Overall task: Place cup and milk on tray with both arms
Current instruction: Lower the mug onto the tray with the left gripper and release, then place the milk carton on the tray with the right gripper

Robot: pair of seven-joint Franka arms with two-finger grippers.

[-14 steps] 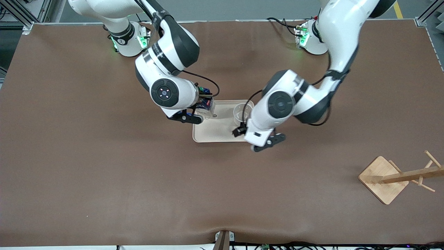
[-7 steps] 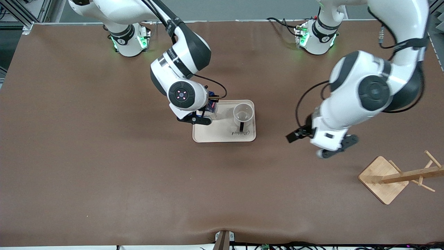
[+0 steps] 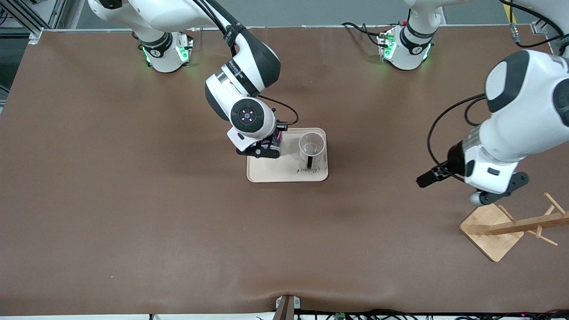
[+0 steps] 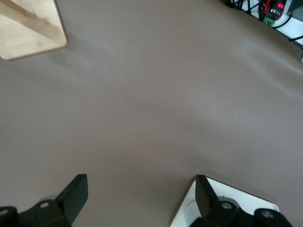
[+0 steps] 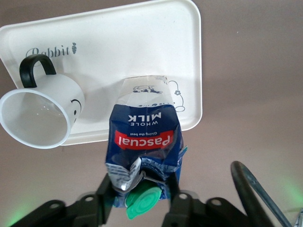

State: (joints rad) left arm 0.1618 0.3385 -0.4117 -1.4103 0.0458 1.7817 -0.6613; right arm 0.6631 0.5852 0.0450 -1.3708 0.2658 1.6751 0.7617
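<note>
My right gripper [image 5: 142,201] is down at the tray [image 3: 266,171], at the corner toward my right arm's end and farthest from the front camera, and its fingers [image 5: 105,189] sit on either side of the milk [image 5: 144,151] near its green cap. The carton stands upright on the tray, and I think my pads are at its sides, though I cannot tell whether they pinch it or have just let go. The cup [image 3: 310,146] stands upright on the same tray beside the milk, toward my left arm's end, apart from the carton, its black handle pointing toward the front camera. My left gripper [image 4: 137,198] hangs with its jaws spread wide and holding nothing, over bare table between the tray and the wooden rack [image 3: 493,229].
</note>
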